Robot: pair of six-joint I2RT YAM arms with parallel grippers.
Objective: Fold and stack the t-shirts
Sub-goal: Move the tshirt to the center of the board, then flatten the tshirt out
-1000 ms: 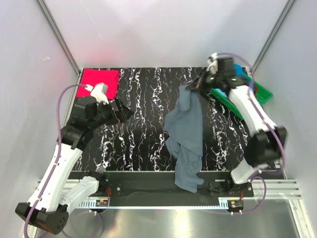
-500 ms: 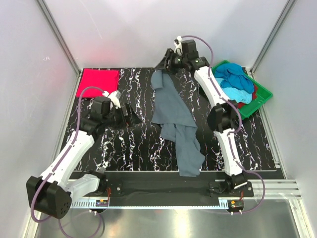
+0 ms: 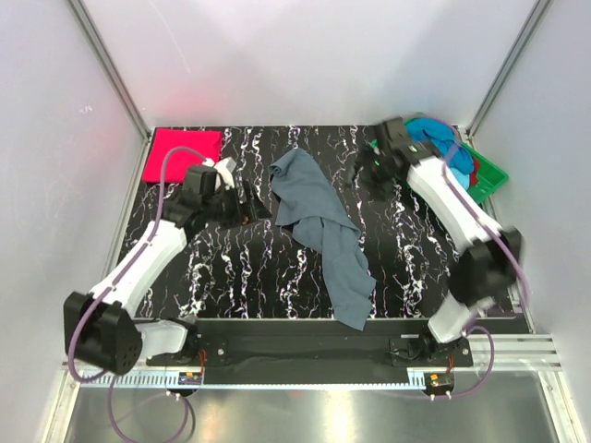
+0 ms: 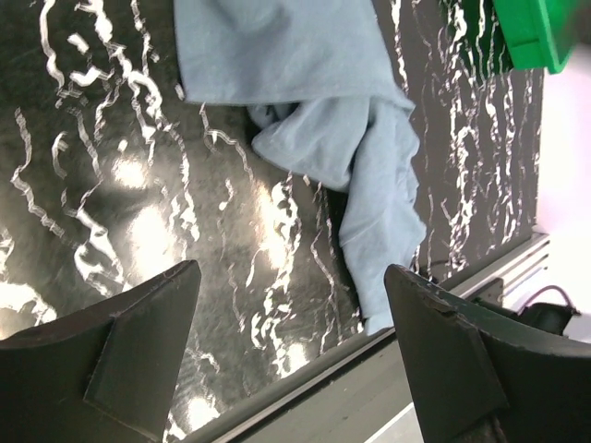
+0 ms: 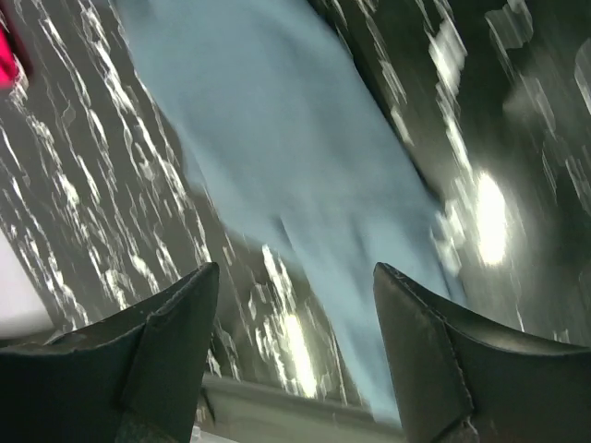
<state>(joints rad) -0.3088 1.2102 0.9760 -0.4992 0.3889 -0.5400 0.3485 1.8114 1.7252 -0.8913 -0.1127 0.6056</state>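
Observation:
A slate grey-blue t-shirt [image 3: 319, 217] lies crumpled on the black marbled table [image 3: 231, 277], stretched from the back middle toward the front edge. It also shows in the left wrist view [image 4: 314, 92] and, blurred, in the right wrist view [image 5: 277, 138]. A bright red-pink t-shirt [image 3: 182, 152] lies folded flat at the back left corner. My left gripper [image 3: 251, 205] [image 4: 291, 270] hangs open just left of the grey-blue shirt, holding nothing. My right gripper [image 3: 369, 171] [image 5: 295, 270] is open and empty, to the right of the shirt's top end.
A green tray [image 3: 488, 181] stands at the back right, with a turquoise t-shirt [image 3: 432, 134] heaped in it and a bit of red cloth [image 3: 475, 169] beneath. The tray's corner [image 4: 536, 32] shows in the left wrist view. White walls enclose three sides.
My right gripper opened and let go of the grey-blue shirt, which dropped onto the table, and the arm swung back to the right. My left arm moved right, toward the shirt.

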